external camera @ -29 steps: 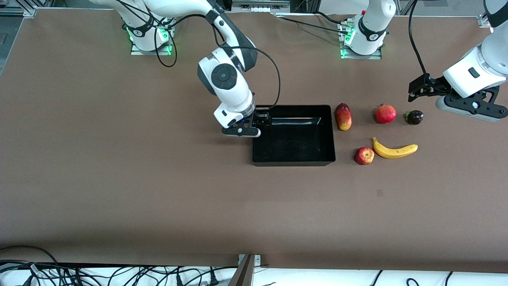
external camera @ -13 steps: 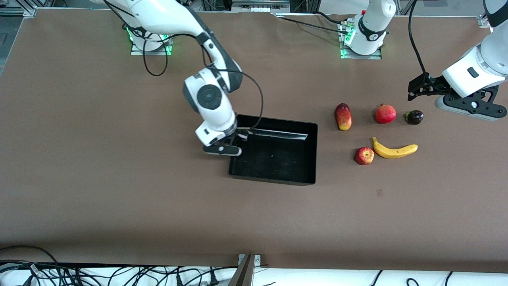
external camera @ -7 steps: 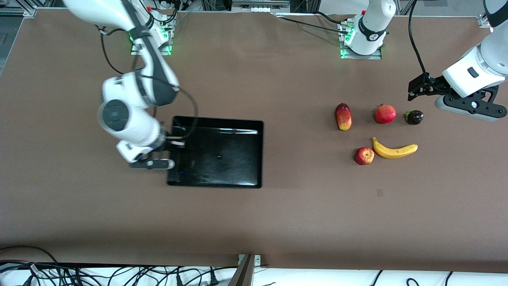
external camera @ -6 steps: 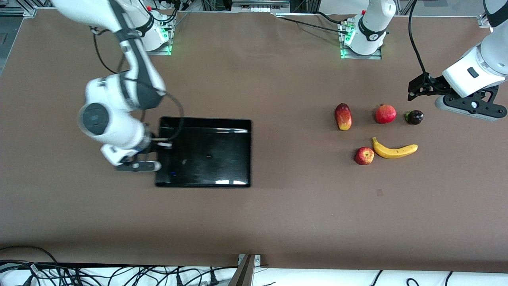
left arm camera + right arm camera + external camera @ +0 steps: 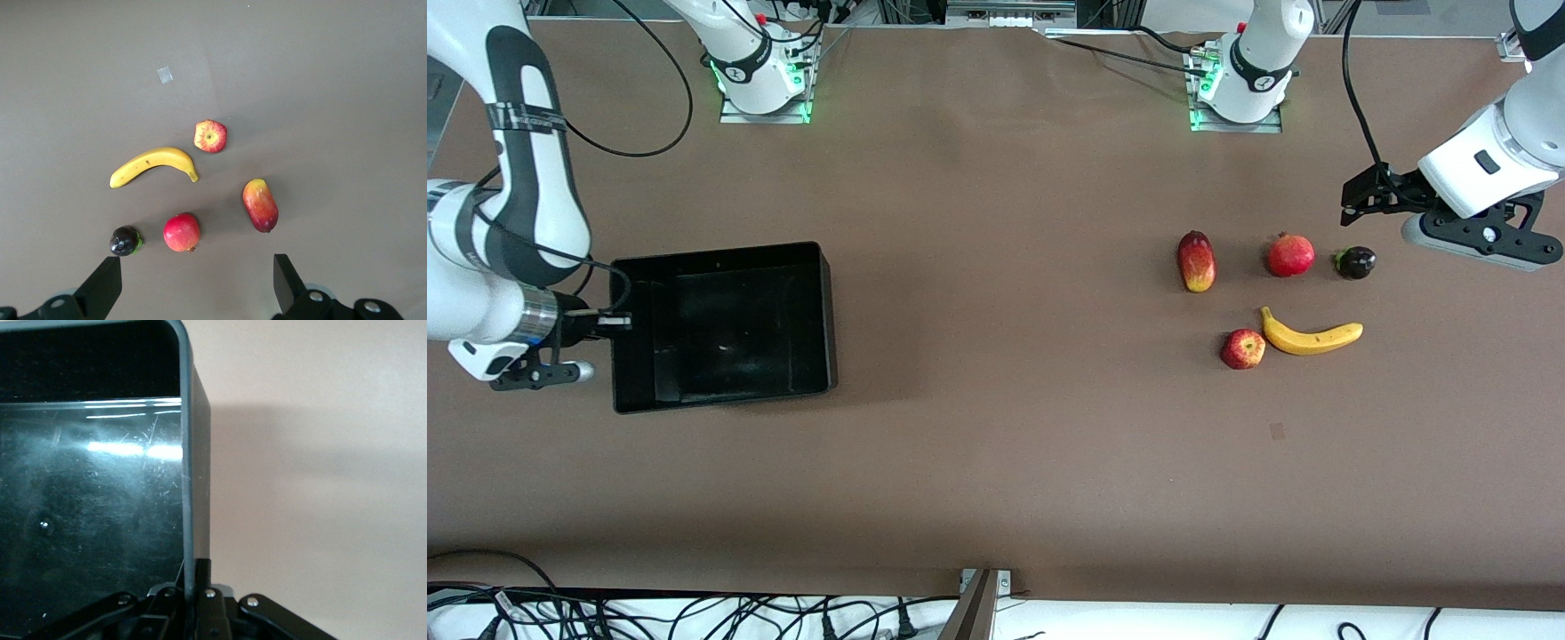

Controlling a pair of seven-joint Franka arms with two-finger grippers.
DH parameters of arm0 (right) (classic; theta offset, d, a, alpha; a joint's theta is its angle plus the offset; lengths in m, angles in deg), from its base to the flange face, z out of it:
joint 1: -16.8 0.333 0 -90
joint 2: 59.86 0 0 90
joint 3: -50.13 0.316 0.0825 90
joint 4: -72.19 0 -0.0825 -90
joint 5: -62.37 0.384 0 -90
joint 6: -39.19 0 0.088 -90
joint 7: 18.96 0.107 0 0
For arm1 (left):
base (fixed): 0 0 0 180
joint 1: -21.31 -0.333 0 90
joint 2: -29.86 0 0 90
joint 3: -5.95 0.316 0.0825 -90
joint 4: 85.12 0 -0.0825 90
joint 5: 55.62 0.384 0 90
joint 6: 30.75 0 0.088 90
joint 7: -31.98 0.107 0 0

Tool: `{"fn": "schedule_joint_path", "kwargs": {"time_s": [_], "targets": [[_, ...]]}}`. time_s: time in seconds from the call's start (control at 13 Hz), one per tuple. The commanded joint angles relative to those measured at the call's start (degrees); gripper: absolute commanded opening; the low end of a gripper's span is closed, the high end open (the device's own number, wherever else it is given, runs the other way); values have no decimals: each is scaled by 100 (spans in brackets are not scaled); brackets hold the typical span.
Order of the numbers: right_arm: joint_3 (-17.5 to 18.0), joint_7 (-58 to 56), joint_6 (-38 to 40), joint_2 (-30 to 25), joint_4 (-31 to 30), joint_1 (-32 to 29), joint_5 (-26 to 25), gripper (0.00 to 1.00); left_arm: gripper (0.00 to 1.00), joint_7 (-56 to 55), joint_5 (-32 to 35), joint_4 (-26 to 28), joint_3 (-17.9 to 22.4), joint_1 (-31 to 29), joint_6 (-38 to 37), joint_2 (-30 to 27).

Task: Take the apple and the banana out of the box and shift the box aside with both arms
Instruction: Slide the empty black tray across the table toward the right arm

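The black box [image 5: 720,252] is at the right arm's end of the table. My right gripper [image 5: 605,321] is shut on the box's end wall [image 5: 196,460], one finger on each face of it. Whether the box rests on the table I cannot tell. The red apple [image 5: 1243,348] [image 5: 210,136] and the yellow banana [image 5: 1312,337] [image 5: 150,163] lie side by side toward the left arm's end. My left gripper [image 5: 1356,197] [image 5: 193,283] hangs open and holds nothing, above the table by the fruits.
Farther from the front camera than the apple and banana lie, in a row, an oblong red-yellow fruit [image 5: 1196,260], a pomegranate [image 5: 1290,255] and a small dark fruit [image 5: 1355,262]. Cables run along the table's near edge.
The right arm has swept the box from beside the fruits across the table to the right arm's end. The left arm and the fruits have not moved.
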Motion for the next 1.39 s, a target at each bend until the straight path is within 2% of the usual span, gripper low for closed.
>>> {"fn": "schedule_joint_path", "kwargs": {"time_s": [0.0,0.31,0.69,0.77,0.85,1.0,1.16,1.31], "targets": [[47,-524,-145,151,-135,-369,125,0,100,-29,-116,-62,31,19,-108,-24],[56,-439,-787,12,-793,-441,134,0,100,-29,-116,-62,40,11,-108,-15],[91,414,-911,-164,-1189,-345,108,0,100,-29,-116,-62,49,10,-108,-15],[91,414,-938,-164,-1198,-345,73,10,100,-29,-125,-62,49,10,-108,-15],[91,379,-929,-164,-1190,-345,64,98,100,-29,-125,-62,58,10,-108,-15],[82,-190,-877,-173,-1102,-345,64,100,100,-29,-116,-62,67,10,-108,-7],[73,-272,-850,-225,-884,-345,64,100,100,-29,-116,-62,67,10,-108,-15],[91,-219,-378,-313,-489,-336,29,100,100,-29,-116,-62,67,10,-108,-7]]}}
